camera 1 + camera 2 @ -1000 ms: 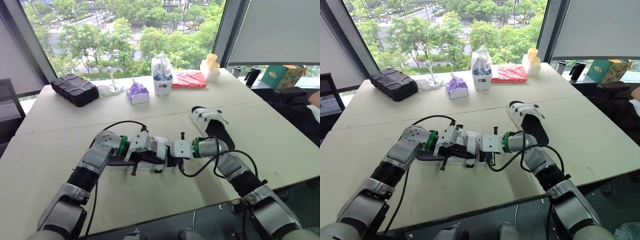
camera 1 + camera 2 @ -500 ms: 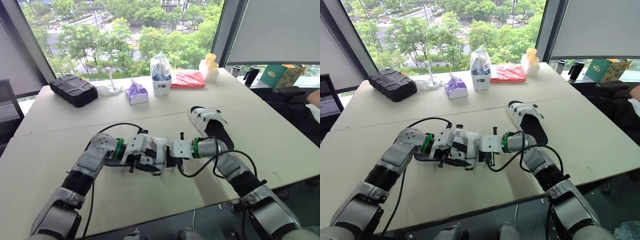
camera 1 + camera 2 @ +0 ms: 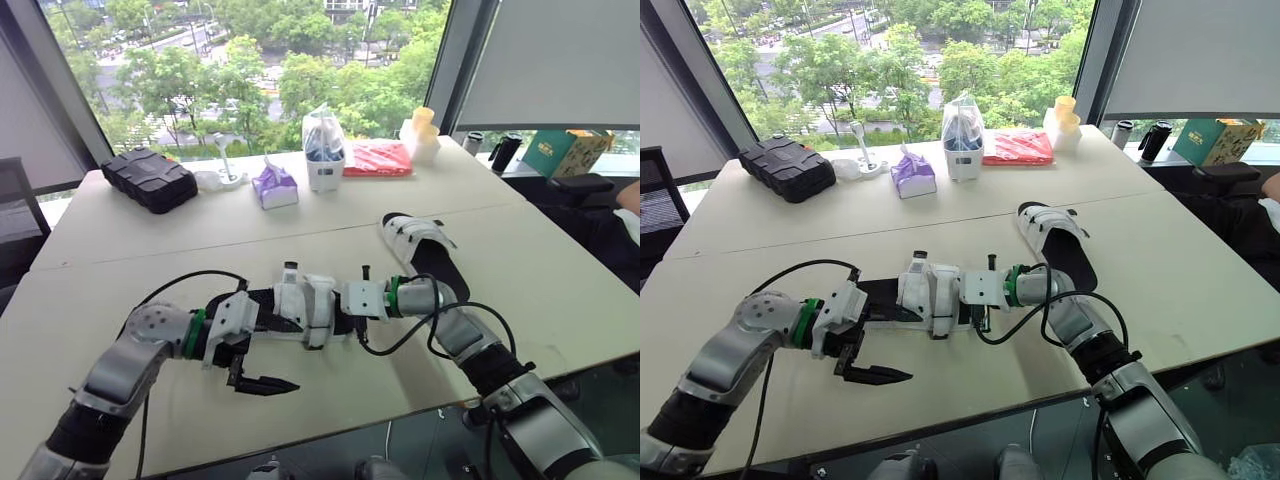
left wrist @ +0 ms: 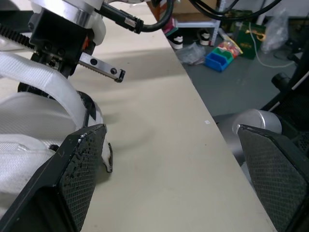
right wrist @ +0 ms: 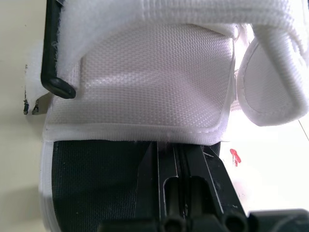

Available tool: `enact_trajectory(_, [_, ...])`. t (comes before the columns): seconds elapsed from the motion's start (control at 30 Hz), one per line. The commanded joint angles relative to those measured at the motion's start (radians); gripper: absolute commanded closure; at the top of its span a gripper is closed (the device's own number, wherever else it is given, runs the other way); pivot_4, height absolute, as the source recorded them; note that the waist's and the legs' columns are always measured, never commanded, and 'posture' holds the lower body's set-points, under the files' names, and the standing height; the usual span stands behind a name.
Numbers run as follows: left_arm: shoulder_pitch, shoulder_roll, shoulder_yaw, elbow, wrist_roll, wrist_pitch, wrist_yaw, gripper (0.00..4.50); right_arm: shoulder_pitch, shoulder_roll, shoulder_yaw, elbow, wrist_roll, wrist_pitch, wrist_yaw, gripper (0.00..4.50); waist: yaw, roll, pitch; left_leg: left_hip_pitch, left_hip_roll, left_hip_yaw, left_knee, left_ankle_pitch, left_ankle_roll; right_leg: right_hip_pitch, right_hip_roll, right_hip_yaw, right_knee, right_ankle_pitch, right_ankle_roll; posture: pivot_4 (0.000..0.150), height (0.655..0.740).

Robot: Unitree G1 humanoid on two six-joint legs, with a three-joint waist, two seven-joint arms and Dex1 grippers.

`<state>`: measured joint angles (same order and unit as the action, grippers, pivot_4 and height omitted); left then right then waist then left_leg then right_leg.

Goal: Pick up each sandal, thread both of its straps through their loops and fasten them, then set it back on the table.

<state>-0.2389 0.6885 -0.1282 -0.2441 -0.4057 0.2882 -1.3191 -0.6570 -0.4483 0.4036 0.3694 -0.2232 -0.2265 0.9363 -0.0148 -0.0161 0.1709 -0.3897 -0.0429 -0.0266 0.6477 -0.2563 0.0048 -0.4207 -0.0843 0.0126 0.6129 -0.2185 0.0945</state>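
One sandal (image 3: 305, 305) lies lengthwise left-right at mid-frame, right hand (image 3: 342, 312) pinched on its right end. Left hand (image 3: 258, 382) gapes empty, lower left of it.

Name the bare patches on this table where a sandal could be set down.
Free: the strip between the black case and the left pincer; the table corner right of the far sandal. Crowded: the window edge, from case to red packet, and the middle, where the right pincer grips the near sandal.
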Motion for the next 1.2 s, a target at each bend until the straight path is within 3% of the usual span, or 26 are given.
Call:
enact_trajectory(0.03, [0.036,-0.012,0.006,-0.021,0.025,-0.031,0.064,0.03,0.023,-0.002,0.032,0.023,-0.026,0.011,0.018,4.50,0.000,0.000,0.000,0.000,0.000,0.000,0.000,0.000,0.000,0.000,0.000,0.000,0.000,0.000,0.000,0.150,0.7400])
enact_trajectory(0.3, [0.047,-0.076,-0.028,0.057,0.095,-0.074,0.173,0.03,0.019,-0.008,0.031,0.027,-0.026,0.007,0.021,4.50,0.001,0.000,0.000,0.000,0.000,0.000,0.000,0.000,0.000,0.000,0.000,0.000,0.000,0.000,0.000,0.150,0.7400])
enact_trajectory(0.73, [0.059,-0.206,-0.099,0.076,0.069,0.057,0.269,0.03,0.031,-0.007,0.031,0.008,-0.023,0.020,0.022,4.50,0.002,0.000,0.000,0.000,0.000,0.000,0.000,0.000,0.000,0.000,-0.001,-0.001,0.000,0.000,0.000,0.150,0.7400])
enact_trajectory(0.83, [0.040,-0.238,-0.100,0.088,0.064,0.093,0.297,0.82,0.034,-0.005,0.031,0.003,-0.022,0.025,0.021,4.50,0.002,0.000,0.000,0.000,0.000,0.000,0.000,0.000,0.000,0.000,-0.001,-0.001,0.000,0.000,0.000,0.150,0.7400])
enact_trajectory(1.07, [0.031,-0.255,-0.091,0.097,0.059,0.140,0.327,4.41,0.042,-0.007,0.029,-0.007,-0.021,0.033,0.020,4.50,0.002,0.000,0.000,0.000,0.000,0.000,0.000,0.000,0.000,0.000,-0.001,-0.001,0.000,0.000,0.000,0.150,0.7400])
enact_trajectory(1.2, [0.037,-0.224,-0.103,0.073,0.051,0.171,0.295,4.41,0.042,-0.007,0.028,-0.008,-0.021,0.035,0.020,4.50,0.002,0.000,0.000,0.000,0.000,0.000,0.000,0.000,0.000,0.000,-0.001,-0.001,-0.001,0.000,0.000,0.150,0.7400])
